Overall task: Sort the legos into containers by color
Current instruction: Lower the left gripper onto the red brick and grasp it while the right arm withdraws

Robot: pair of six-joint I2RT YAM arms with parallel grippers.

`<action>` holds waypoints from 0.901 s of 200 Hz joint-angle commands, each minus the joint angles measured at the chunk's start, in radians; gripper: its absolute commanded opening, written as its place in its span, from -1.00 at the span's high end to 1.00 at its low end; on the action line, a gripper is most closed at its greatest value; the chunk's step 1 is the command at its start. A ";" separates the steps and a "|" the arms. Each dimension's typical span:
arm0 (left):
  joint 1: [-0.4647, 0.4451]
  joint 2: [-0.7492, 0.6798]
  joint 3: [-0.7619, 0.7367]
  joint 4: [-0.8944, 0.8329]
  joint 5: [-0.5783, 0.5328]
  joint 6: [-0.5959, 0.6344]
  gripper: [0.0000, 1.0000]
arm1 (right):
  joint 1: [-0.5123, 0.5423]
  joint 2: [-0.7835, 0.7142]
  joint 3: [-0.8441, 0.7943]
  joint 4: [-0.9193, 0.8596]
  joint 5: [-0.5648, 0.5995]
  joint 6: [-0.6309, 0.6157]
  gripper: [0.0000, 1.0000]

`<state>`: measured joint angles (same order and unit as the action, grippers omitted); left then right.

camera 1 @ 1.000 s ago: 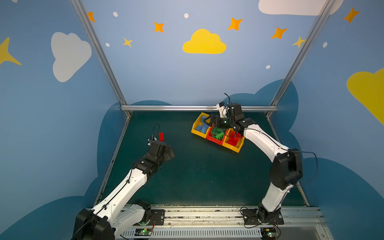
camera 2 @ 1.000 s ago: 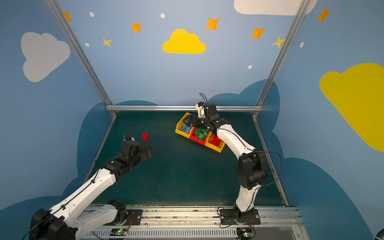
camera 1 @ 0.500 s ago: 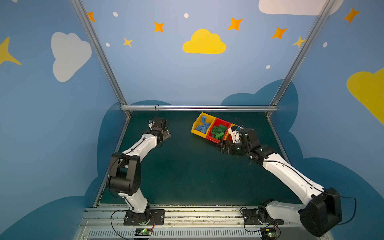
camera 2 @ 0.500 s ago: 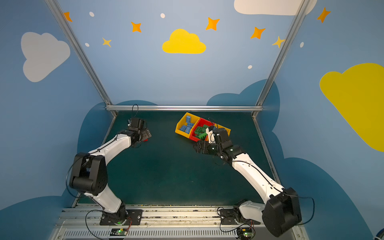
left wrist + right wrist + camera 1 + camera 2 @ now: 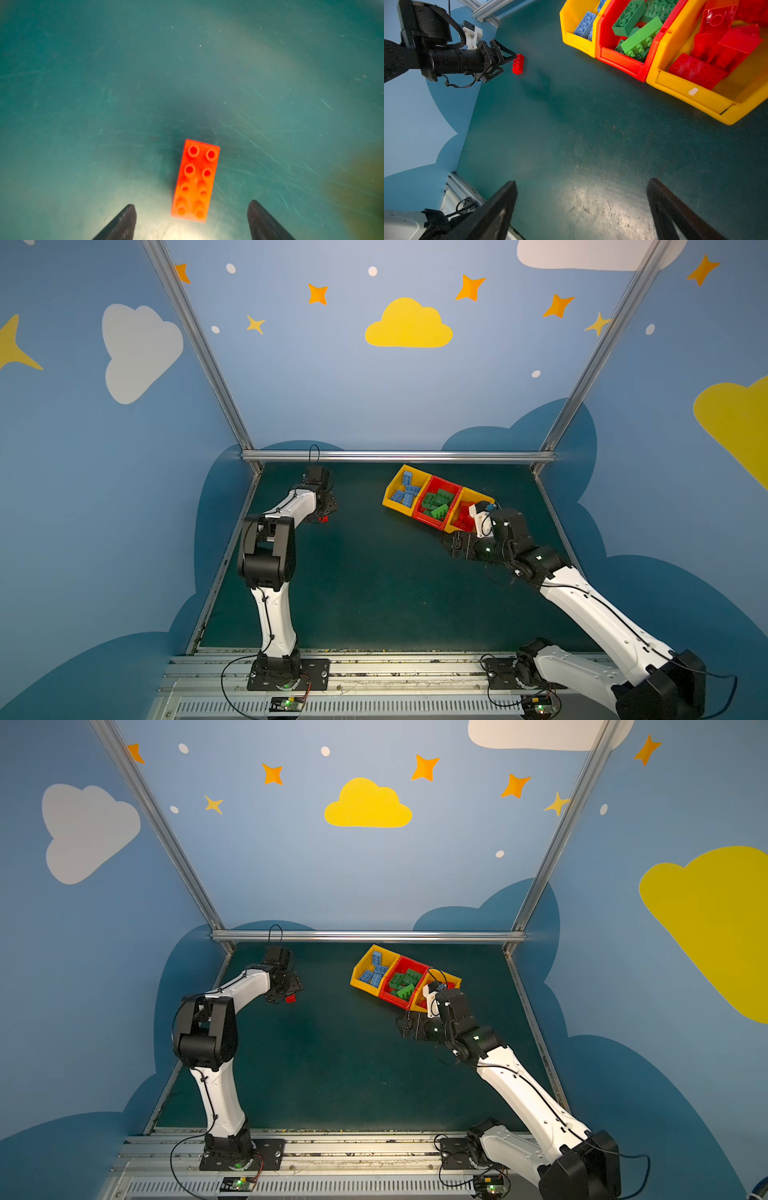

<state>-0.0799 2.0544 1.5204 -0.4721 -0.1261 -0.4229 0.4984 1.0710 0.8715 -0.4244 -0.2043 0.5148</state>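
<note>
In both top views, open green mat spans the centre; the joined bins block the upper right, a red brick the upper left.

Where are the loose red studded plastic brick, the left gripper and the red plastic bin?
loose red studded plastic brick [image 5: 195,180]: left wrist view, studded top.
left gripper [image 5: 509,63]: right wrist view, midway between fingertips.
red plastic bin [image 5: 620,62]: right wrist view, front wall.

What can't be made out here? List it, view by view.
- Both top views: the red brick is mostly hidden behind the left arm.
- Both top views: the right arm covers much of the yellow bin nearest it.
- Right wrist view: the blue bricks are cut off by the edge; uncountable.
- Left wrist view: a blurred yellowish patch at the edge, unidentifiable.
</note>
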 commanded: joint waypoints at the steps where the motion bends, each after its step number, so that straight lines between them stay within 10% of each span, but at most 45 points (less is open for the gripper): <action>1: 0.006 0.056 0.068 -0.090 0.018 0.026 -0.60 | 0.003 -0.002 -0.013 -0.009 0.008 0.005 -0.90; 78: 0.020 0.163 0.200 -0.227 0.009 0.017 -0.28 | 0.002 -0.002 -0.020 -0.014 0.020 0.007 -0.91; 127: 0.021 0.185 0.222 -0.260 0.017 0.016 0.52 | 0.001 -0.005 -0.020 -0.026 0.026 0.001 -0.90; 180: 0.019 0.183 0.210 -0.264 0.031 0.016 0.52 | 0.002 -0.043 -0.028 -0.044 0.025 0.007 -0.90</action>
<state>-0.0628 2.2265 1.7317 -0.6868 -0.1081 -0.4118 0.4984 1.0668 0.8577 -0.4358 -0.1932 0.5179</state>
